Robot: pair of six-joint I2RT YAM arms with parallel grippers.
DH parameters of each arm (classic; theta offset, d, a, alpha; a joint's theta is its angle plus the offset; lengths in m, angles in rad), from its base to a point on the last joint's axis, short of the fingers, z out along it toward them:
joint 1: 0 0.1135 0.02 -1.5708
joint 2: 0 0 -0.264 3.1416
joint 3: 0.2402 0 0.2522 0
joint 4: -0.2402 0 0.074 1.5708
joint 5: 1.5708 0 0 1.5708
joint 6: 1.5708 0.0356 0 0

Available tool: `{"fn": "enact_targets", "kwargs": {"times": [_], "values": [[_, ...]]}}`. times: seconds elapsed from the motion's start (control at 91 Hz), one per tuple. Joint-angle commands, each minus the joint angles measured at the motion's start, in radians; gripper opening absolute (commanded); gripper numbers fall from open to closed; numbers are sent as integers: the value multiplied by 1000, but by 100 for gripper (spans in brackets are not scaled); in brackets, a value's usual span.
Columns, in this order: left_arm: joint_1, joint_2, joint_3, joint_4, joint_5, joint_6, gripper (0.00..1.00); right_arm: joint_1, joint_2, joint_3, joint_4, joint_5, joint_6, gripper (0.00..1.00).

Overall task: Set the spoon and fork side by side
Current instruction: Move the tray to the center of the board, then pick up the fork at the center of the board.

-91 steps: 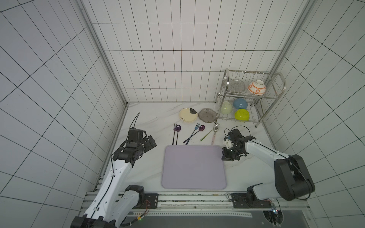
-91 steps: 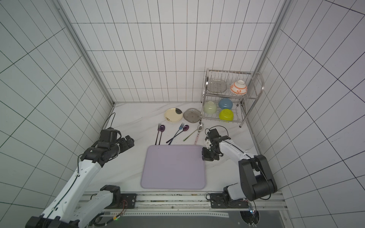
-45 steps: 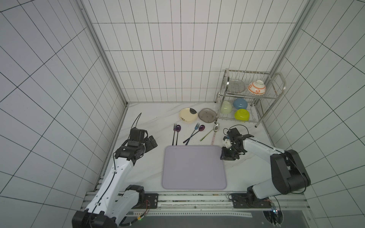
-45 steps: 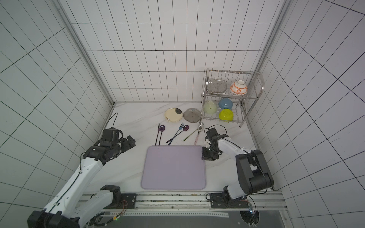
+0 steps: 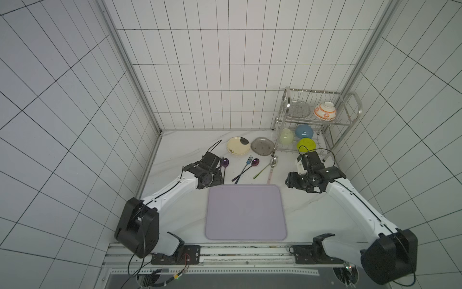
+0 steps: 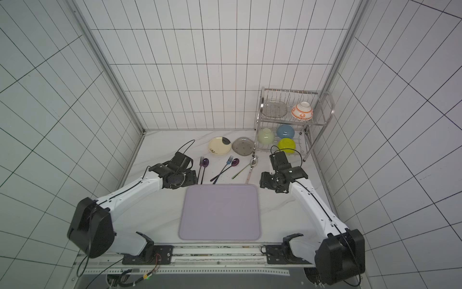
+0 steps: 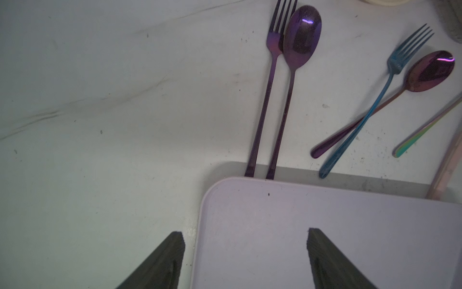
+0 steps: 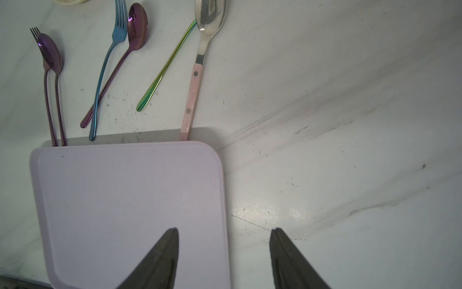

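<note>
Purple fork [image 7: 268, 82] and purple spoon [image 7: 301, 35] lie side by side on the counter [image 7: 100, 150], handles ending at the lilac tray [image 7: 325, 237]. Your left gripper [image 7: 245, 232] and right gripper [image 8: 224, 229] hang spread wide, holding nothing, each straddling a side edge of the tray.

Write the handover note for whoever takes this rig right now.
Left tool: open, empty, straddling the left edge of the lilac rectangular mat.
Right tool: open, empty, straddling the mat's right edge.
Things: the dark purple metal fork and dark purple metal spoon lie side by side, handle ends reaching the mat's far edge. The blue metal fork lies crossed over the rose-purple metal spoon.
Done: the purple pair looks aligned.
Left: probably uncrossing the blue fork and its spoon, if that pair is meant.
</note>
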Motion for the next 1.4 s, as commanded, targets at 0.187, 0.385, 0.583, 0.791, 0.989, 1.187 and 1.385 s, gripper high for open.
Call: {"fn": "enact_targets", "kwargs": {"times": [0.187, 0.385, 0.583, 0.791, 0.989, 1.187, 1.385], "values": [[46, 406, 355, -86, -78, 179, 65, -6, -71, -54, -43, 9, -9, 49], [108, 548, 486, -110, 16, 224, 54, -6, -76, -87, -11, -10, -1, 47], [101, 630, 568, -142, 32, 238, 49, -6, -42, -96, 13, -30, 6, 46], [76, 640, 560, -143, 29, 237, 49, -6, -12, -100, 23, -29, 6, 44], [62, 685, 594, -181, 20, 232, 42, -6, -15, -109, 26, -22, 11, 43], [49, 654, 547, -147, 17, 240, 43, -7, -30, -133, 33, -17, 28, 43], [49, 702, 545, -165, 26, 258, 33, -6, -50, -145, 33, -14, 39, 42]]}}
